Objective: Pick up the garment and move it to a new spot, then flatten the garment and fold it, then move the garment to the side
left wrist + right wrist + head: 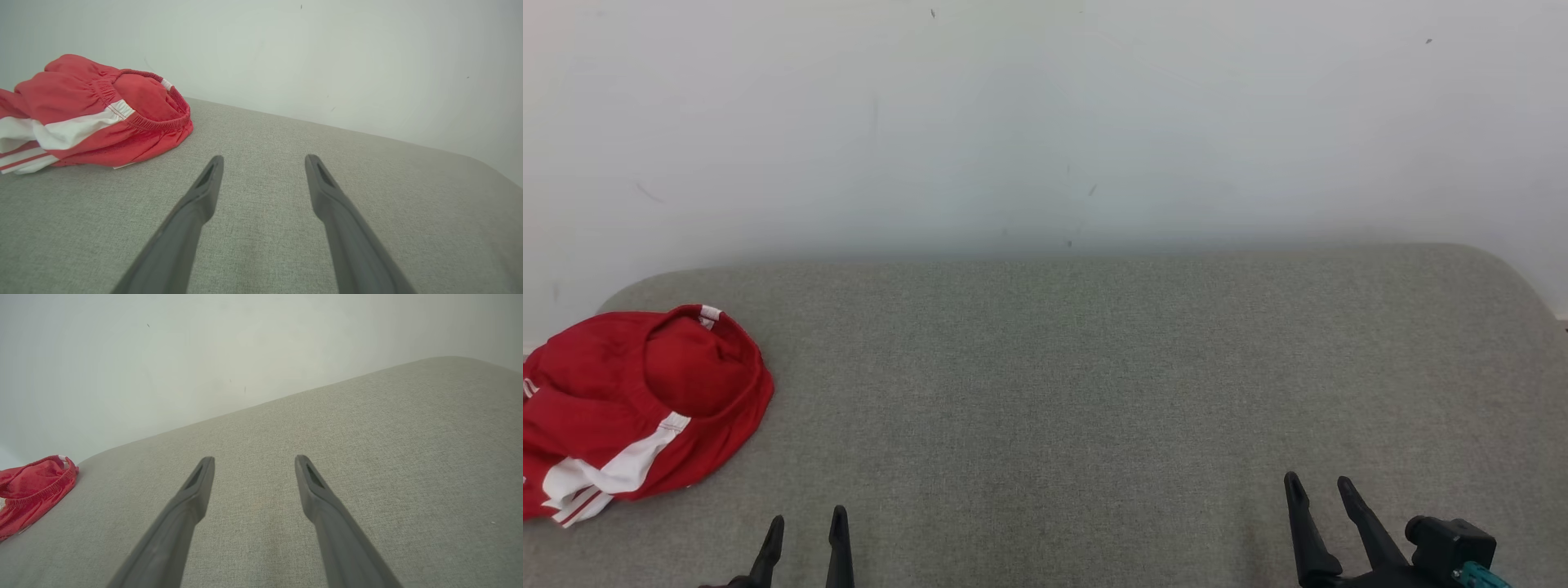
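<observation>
1. Head view: I saw the garment [637, 408], red with white stripes, bunched in a heap at the left edge of the frame, a little below mid-height. The frame edge cut off part of it.
2. It lay on the grey fabric-covered counter [1078, 392], near the counter's rounded corner at the left. The white wall [1045, 122] stood behind.
3. The elastic waistband faced up and stood open in a ring. A broad white band ran down toward the lower left of the heap.
4. The left gripper [806, 516] sat at the bottom edge, left of centre, tips pointing up the frame. Its fingers [196, 204] were spread apart with nothing between them. The garment was up and to the left of it, not touching.
5. Left wrist view: the garment filled the upper left, and bare counter showed in the gap between the fingertips.
6. The right gripper [1316, 480] sat at the lower right, leaning toward the upper left. Its fingers were parted too and held nothing. A teal fitting [1474, 574] showed by its base.
7. Right wrist view: the garment was at the far left edge, well apart from the fingers.
8. The right gripper did not touch the counter. I could not tell whether the left gripper touched it.
</observation>
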